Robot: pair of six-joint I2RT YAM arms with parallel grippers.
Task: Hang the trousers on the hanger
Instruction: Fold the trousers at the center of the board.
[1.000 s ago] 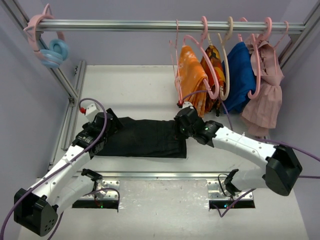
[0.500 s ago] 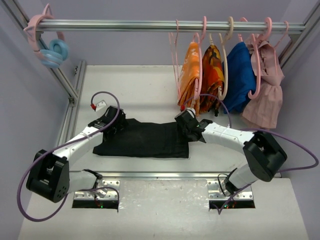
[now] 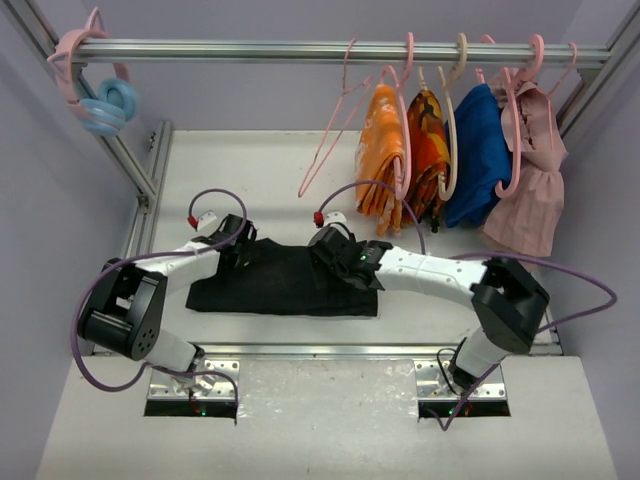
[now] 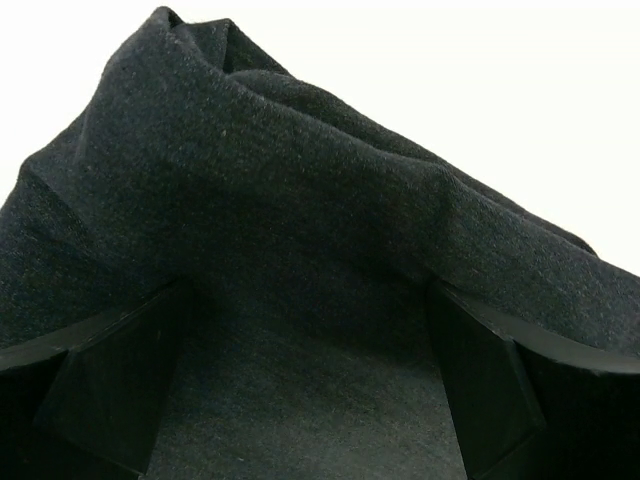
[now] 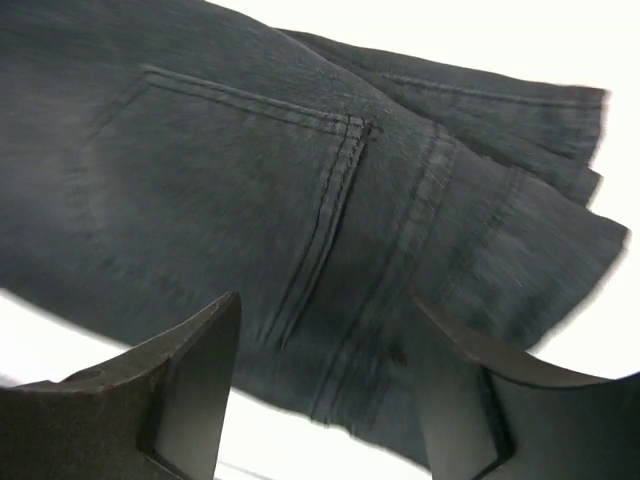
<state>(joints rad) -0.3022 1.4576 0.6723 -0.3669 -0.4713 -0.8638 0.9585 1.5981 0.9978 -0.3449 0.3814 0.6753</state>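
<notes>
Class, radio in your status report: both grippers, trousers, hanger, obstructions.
Left gripper open, trousers between jaws. Right gripper open above them. Trousers flat on table; hanger empty on rail. Nothing blocking.

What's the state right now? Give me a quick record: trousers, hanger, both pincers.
trousers: folded, lying on the table
hanger: pale pink, bare, hooked on the rail, tilted left
left pincer: open, straddling a bunched fold at the trousers' left end
right pincer: open, low over the trousers, right of their middle
task: trousers not yet on the hanger
</notes>
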